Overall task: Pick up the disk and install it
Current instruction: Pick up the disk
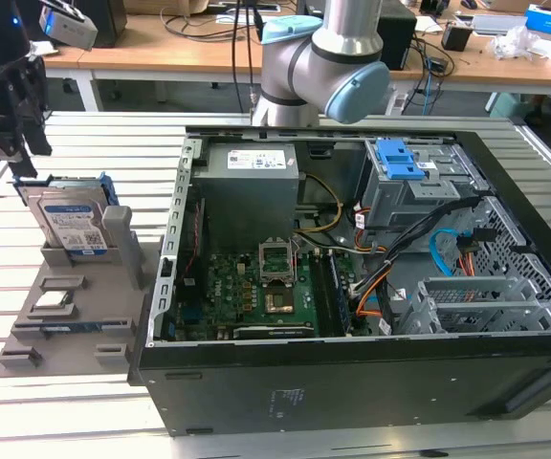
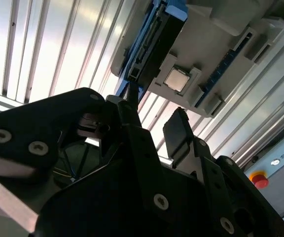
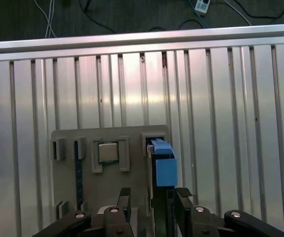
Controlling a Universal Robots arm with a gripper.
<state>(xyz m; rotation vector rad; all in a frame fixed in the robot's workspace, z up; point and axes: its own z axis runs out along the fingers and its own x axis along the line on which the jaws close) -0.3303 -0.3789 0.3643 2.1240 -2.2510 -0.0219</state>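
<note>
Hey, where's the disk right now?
The disk stands on edge in the grey holder at the exterior view's left, beside the open computer case, with the gripper close above it.

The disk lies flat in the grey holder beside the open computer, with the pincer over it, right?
Not quite: the disk stands on edge in the grey holder, not flat, as the exterior view shows. It is indeed beside the open computer, with the open pincer over it.

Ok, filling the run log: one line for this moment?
gripper: open, above disk | disk: upright in grey holder, not gripped | computer case: open
</note>
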